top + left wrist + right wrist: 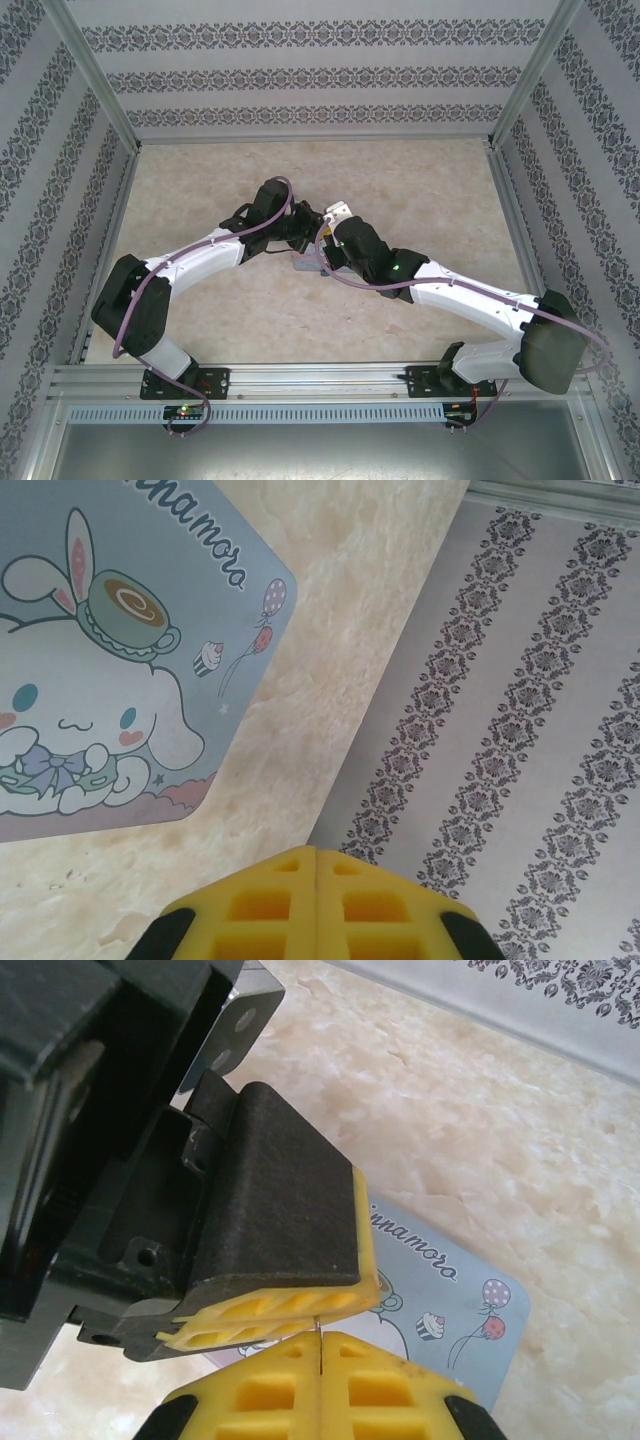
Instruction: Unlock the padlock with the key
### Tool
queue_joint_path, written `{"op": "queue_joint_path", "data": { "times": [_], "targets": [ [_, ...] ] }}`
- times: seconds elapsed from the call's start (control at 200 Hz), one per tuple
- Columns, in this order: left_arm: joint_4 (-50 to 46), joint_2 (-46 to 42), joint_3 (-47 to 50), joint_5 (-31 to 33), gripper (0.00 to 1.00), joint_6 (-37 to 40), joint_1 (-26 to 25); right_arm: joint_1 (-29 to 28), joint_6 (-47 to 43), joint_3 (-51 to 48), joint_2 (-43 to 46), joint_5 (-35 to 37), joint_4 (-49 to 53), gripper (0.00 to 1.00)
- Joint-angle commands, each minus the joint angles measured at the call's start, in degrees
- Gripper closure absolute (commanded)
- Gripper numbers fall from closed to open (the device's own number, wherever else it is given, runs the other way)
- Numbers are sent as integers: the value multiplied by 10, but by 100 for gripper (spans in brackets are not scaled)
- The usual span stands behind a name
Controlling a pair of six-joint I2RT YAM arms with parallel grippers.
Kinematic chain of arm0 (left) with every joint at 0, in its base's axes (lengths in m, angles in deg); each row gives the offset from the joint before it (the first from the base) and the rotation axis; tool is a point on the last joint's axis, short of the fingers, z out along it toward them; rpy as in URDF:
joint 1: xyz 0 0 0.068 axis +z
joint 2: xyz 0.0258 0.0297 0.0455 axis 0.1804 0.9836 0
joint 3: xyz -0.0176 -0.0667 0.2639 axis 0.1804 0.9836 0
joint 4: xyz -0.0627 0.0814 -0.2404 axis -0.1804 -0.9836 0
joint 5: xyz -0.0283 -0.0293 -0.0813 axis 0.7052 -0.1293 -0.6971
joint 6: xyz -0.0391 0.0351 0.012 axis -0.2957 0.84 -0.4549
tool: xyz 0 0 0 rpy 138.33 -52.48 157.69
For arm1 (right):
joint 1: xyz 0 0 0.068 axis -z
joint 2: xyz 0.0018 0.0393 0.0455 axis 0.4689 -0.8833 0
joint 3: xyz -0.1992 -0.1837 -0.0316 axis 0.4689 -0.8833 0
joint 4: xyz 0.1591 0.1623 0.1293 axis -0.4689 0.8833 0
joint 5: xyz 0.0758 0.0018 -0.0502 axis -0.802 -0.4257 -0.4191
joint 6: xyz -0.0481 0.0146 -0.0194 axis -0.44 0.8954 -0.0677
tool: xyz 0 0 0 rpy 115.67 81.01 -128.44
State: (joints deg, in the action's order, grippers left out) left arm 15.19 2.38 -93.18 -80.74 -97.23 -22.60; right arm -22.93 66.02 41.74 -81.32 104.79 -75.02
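My right gripper [318, 1360] is fully closed. On its wrist camera the two yellow fingertips meet along a single seam, and a thin, dark grey metal key [318, 1335] stands upright out of that seam, pinched between them.

Directly above the key sits my left gripper [315, 875], coming in from the upper left. In the right wrist view I see its black finger [280, 1200] and the yellow ribbed pad [270, 1310] on its underside. The top of the key reaches the lower edge of that pad. The left gripper is also closed. Its own camera shows the two yellow pads pressed flat against each other. From these angles I cannot tell whether they have caught the key's upper end or only brush it.

Beneath both grippers lies a pastel-blue rectangular tin with a cartoon rabbit printed on the lid [120, 660], flat on the cream marbled tabletop [340, 600]. In the overhead view the two wrists meet nose to nose near the middle of the tabletop, with an edge of the tin under them. A patterned wall [520, 730] runs along the tabletop's side.
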Motion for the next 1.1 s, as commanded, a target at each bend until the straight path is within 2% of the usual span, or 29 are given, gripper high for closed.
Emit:
{"op": "queue_joint_path", "data": {
  "times": [0.0, 0.03, 0.07, 0.17, 0.29, 0.3, 0.305, 0.315, 0.495, 0.585, 0.645, 0.784, 0.939, 1.094],
  "targets": [
    [-12, 2, -19, 2, 100, 10, -6, -5, 0, 26, -5, 14, -4, 100],
    [-12, 2, -19, 3, 100, 14, -6, -5, 2, 28, -5, 16, -1, 100],
    [-13, 2, -20, 6, 100, 20, -6, -4, 5, 30, -3, 20, 3, 93],
    [-13, 5, -21, 8, 100, 49, -4, 6, 27, 32, 18, 28, 14, 53],
    [-11, 10, -28, 8, 100, 100, -3, 28, 54, 32, 53, 17, 33, 21],
    [-11, 11, -30, 8, 100, 105, -2, 30, 57, 32, 58, 18, 34, 10],
    [-11, 11, -30, 8, 100, 107, -2, 30, 57, 32, 58, 18, 34, 10],
    [-12, 11, -31, 8, 100, 111, -2, 33, 59, 31, 63, 20, 35, 3],
    [-16, 18, -43, 10, 100, 172, 2, 93, 122, 38, 101, 1, 77, 2],
    [-32, 19, -56, 24, 100, 209, 3, 146, 177, 41, 104, -74, 98, 2],
    [-47, 19, -65, 33, 100, 239, 3, 184, 214, 17, 114, -142, 71, 2],
    [-40, 8, -58, 64, 100, 287, 3, 238, 288, -36, 142, -208, 11, 2],
    [35, -16, -16, 104, 100, 317, 3, 254, 328, -46, 146, -244, 5, 2],
    [102, -14, 1, 103, 100, 338, 3, 262, 396, -65, 137, -279, -29, 2]
  ]
}}
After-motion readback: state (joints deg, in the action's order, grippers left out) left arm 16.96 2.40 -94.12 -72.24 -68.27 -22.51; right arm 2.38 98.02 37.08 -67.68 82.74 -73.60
